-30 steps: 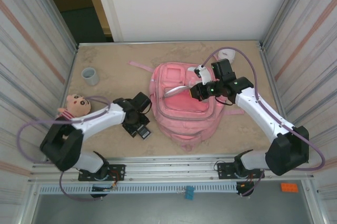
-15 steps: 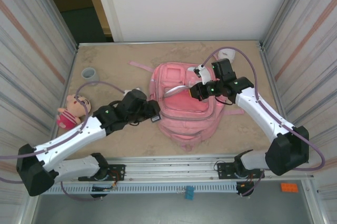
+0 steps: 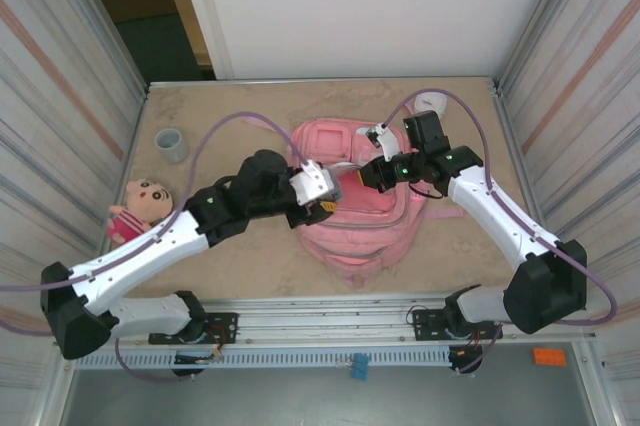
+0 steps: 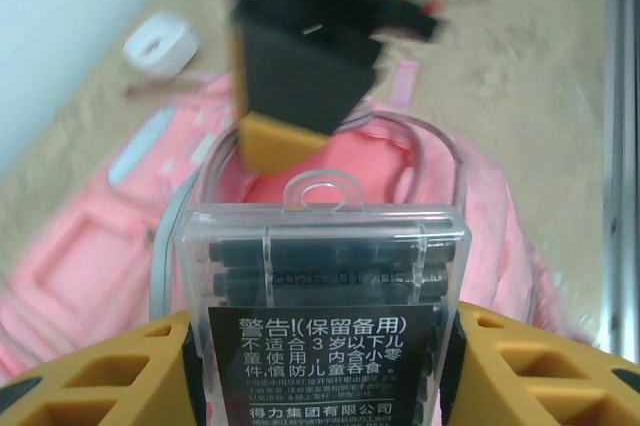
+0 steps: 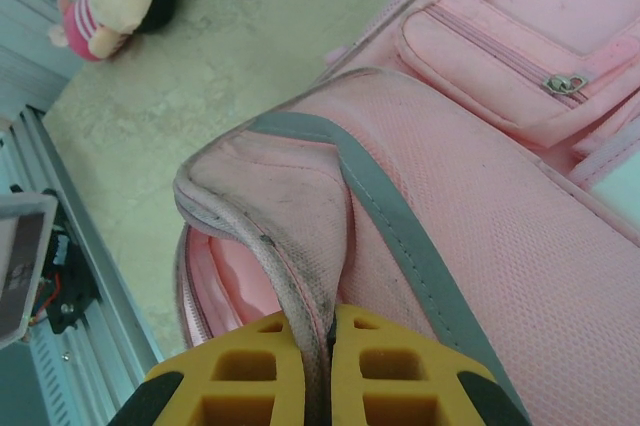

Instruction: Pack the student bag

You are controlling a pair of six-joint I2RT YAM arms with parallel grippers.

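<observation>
Above the open student bag (image 3: pixel 355 231), your left gripper (image 3: pixel 325 198) pinches a clear box (image 4: pixel 320 266) while your right gripper (image 5: pixel 322 356) clamps the rim (image 5: pixel 285 281), so next lower it inside.

We watched the left arm (image 3: pixel 200 221) swing away from the bare table left of the bag (image 3: pixel 370 231) and stretch out across it. That carried the left gripper (image 3: pixel 322 196) from low beside the bag's near-left corner to above its open mouth. The clear box (image 3: pixel 316 182) clamped between its fingers went along, from over the table to over the pink opening, and the doll (image 3: pixel 138 208), half hidden behind the arm before, came fully into sight.
</observation>
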